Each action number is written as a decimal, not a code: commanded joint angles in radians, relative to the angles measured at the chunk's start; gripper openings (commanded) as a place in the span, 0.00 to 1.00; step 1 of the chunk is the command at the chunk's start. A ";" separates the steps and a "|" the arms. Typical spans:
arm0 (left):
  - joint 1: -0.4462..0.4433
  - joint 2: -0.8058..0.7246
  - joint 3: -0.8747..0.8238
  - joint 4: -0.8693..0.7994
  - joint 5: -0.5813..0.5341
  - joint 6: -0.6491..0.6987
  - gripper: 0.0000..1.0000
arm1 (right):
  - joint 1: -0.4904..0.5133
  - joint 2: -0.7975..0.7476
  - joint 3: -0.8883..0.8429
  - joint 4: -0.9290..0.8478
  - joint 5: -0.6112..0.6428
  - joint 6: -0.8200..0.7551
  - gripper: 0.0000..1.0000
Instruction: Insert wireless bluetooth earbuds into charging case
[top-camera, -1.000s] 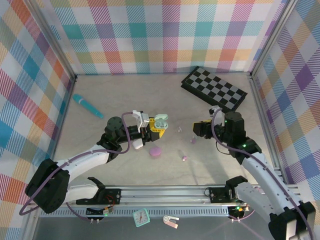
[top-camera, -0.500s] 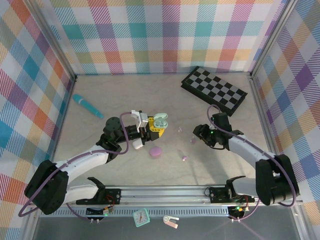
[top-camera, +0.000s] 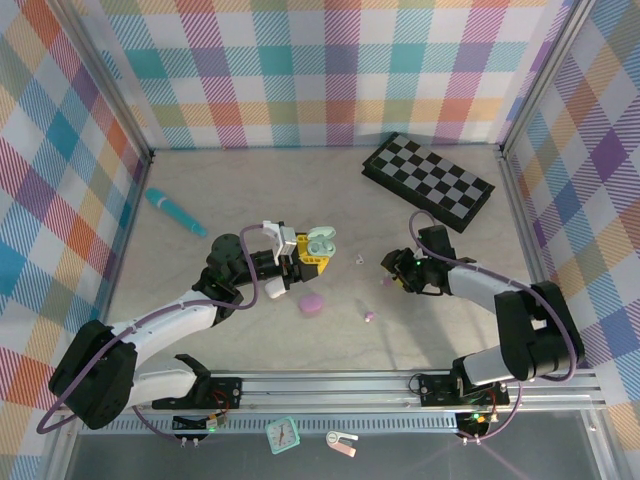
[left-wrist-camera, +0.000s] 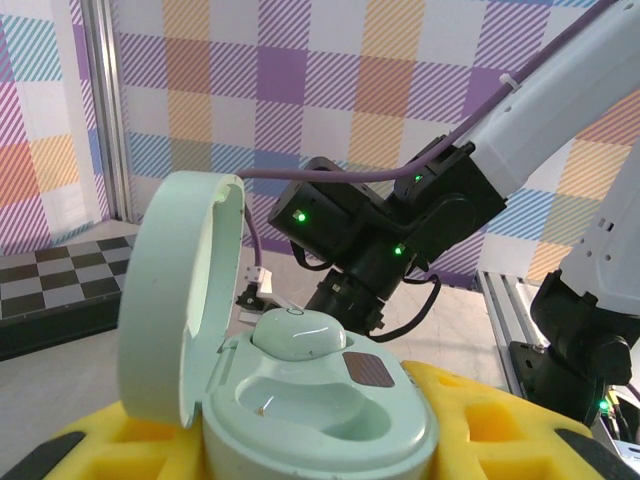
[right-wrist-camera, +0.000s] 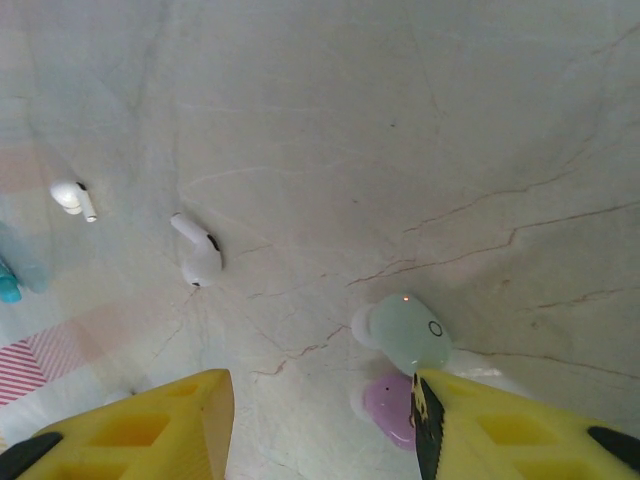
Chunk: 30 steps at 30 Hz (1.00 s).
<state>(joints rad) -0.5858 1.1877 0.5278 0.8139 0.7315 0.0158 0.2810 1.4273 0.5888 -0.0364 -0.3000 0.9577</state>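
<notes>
My left gripper (top-camera: 308, 256) is shut on a mint green charging case (left-wrist-camera: 322, 402), held above the table with its lid (left-wrist-camera: 178, 308) swung open. One mint earbud (left-wrist-camera: 300, 335) sits in the case's far well; the near well is empty. My right gripper (right-wrist-camera: 320, 420) hangs low over the table, open, with bare marble between its yellow fingers (right-wrist-camera: 165, 425). A loose mint earbud (right-wrist-camera: 405, 333) and a lilac earbud (right-wrist-camera: 388, 405) lie against the inner edge of its right finger. Two white earbuds (right-wrist-camera: 198, 255) (right-wrist-camera: 73, 197) lie further to the left.
A closed lilac-pink case (top-camera: 311, 303) lies on the table between the arms, with another lilac bud (top-camera: 369, 316) to its right. A checkerboard (top-camera: 428, 180) lies at the back right and a teal pen-like object (top-camera: 175, 212) at the left. Plaid walls enclose the table.
My right arm has stretched out and dropped low, carrying its gripper left and down to the loose earbuds. The left arm and the case have not moved.
</notes>
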 joint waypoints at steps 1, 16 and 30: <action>0.011 -0.016 0.012 0.017 0.017 0.025 0.34 | 0.006 0.007 0.003 0.020 -0.015 0.012 0.51; 0.011 -0.027 0.003 0.009 0.015 0.029 0.34 | 0.005 0.109 0.071 0.025 0.040 -0.023 0.53; 0.011 -0.031 0.000 -0.007 0.009 0.046 0.34 | 0.006 0.228 0.243 -0.059 0.082 -0.099 0.40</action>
<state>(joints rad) -0.5858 1.1763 0.5278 0.7860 0.7311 0.0391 0.2806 1.6073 0.7746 -0.2279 -0.2684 0.9115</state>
